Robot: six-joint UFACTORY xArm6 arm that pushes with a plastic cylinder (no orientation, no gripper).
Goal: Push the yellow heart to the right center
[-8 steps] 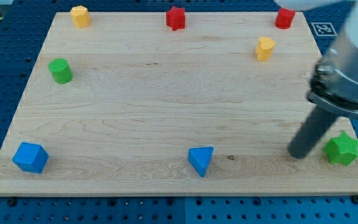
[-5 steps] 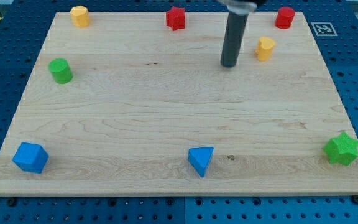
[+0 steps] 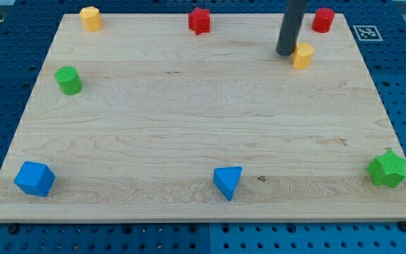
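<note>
The yellow heart sits near the board's top right. My tip rests on the board just left of the heart, touching or almost touching its upper left side. The dark rod rises straight up out of the view's top.
A red cylinder is at the top right, a red star at top centre, a yellow hexagon block at top left. A green cylinder is at left, a blue cube bottom left, a blue triangle bottom centre, a green star bottom right.
My tip swept from beside the green star at bottom right up to the top, then moved right to the heart's left side. No block has visibly moved.
</note>
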